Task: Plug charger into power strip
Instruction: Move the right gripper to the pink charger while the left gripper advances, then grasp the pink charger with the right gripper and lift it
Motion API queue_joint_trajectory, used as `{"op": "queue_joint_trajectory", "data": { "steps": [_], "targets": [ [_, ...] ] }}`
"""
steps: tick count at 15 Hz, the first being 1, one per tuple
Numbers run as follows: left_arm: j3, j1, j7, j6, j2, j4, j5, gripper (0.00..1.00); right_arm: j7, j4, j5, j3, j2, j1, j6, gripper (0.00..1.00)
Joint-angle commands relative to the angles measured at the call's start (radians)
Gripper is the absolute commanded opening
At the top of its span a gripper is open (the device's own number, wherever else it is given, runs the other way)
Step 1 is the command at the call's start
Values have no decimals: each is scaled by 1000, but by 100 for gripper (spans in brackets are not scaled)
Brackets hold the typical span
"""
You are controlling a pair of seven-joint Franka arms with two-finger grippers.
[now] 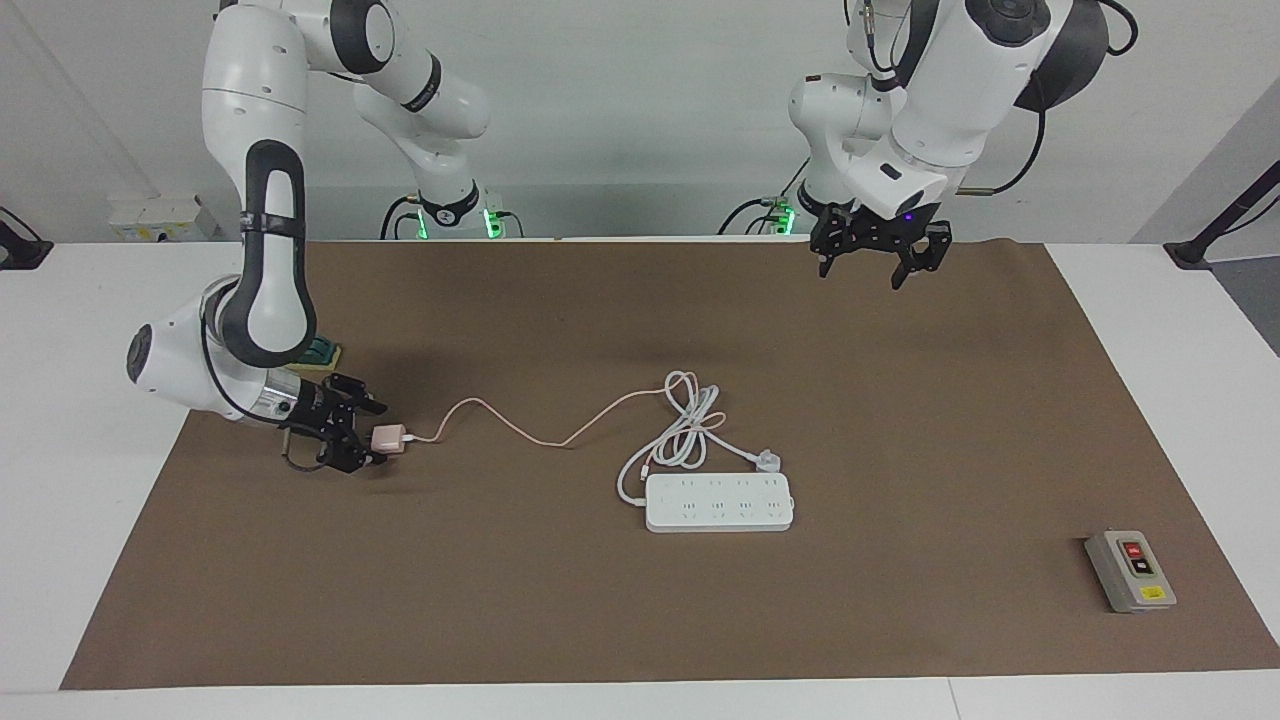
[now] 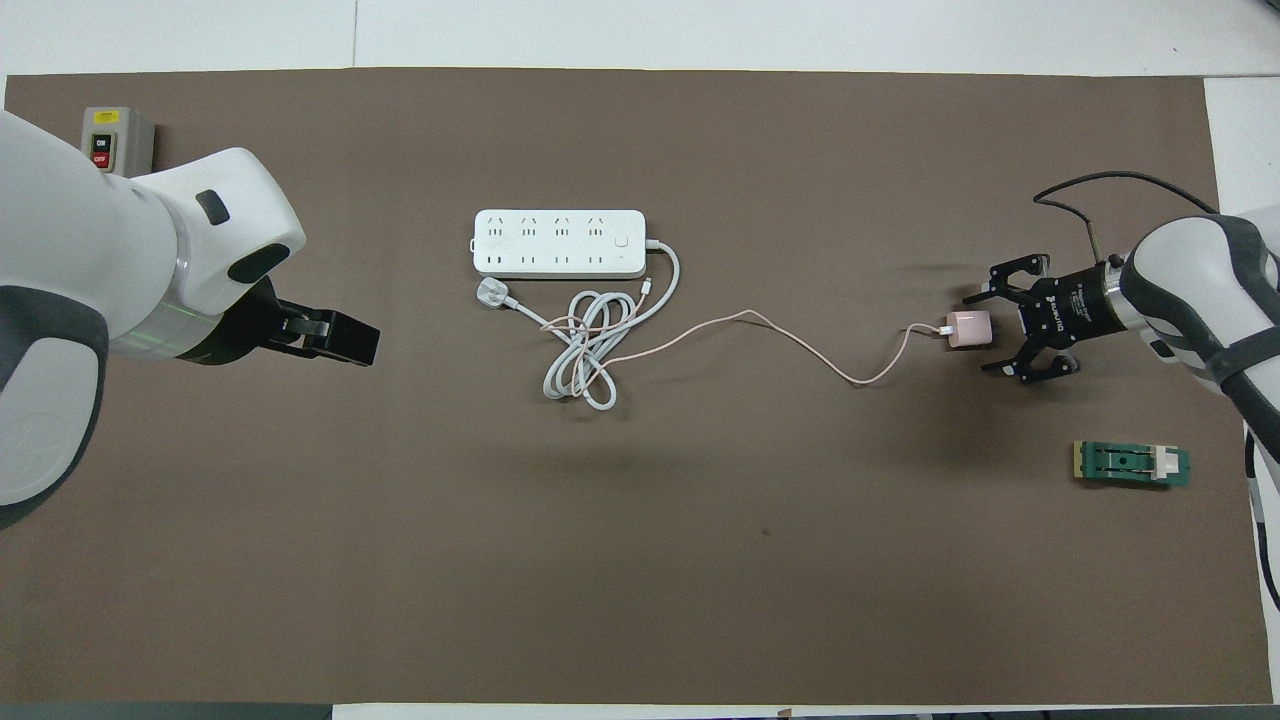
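Note:
The pale pink charger (image 1: 388, 438) (image 2: 968, 328) lies on the brown mat toward the right arm's end. Its thin pink cable (image 1: 520, 425) (image 2: 800, 345) trails to the coiled cord beside the power strip. The white power strip (image 1: 718, 502) (image 2: 558, 243) lies flat mid-table, sockets up. My right gripper (image 1: 368, 435) (image 2: 985, 332) is low at the mat, its fingers straddling the charger's end with gaps still showing on both sides. My left gripper (image 1: 870, 265) (image 2: 340, 340) hangs open and empty, high over the mat toward the left arm's end.
The strip's thick white cord (image 1: 685, 425) (image 2: 585, 350) is coiled just nearer the robots than the strip, ending in a white plug (image 1: 767, 460) (image 2: 492, 292). A grey button box (image 1: 1130, 571) (image 2: 115, 140) sits toward the left arm's end. A small green part (image 1: 322, 351) (image 2: 1132, 464) lies by the right arm.

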Motion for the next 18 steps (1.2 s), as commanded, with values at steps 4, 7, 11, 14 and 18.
{"op": "queue_joint_trajectory", "data": {
  "steps": [4,7,11,14,18],
  "targets": [
    [10,75,29,63,-42,-84,-192,100,-53,-25,25,4,0,-4,40,53],
    [10,166,115,58,-1,-102,-421,100,-86,-30,25,4,-1,3,56,4],
    [10,244,196,64,79,-107,-585,100,-31,-4,23,2,-3,26,34,0],
    [11,266,225,73,94,-151,-583,100,123,125,14,4,-11,58,-111,0],
    [10,284,284,103,102,-202,-691,100,324,184,25,10,-70,160,-162,0]
  ]
}}
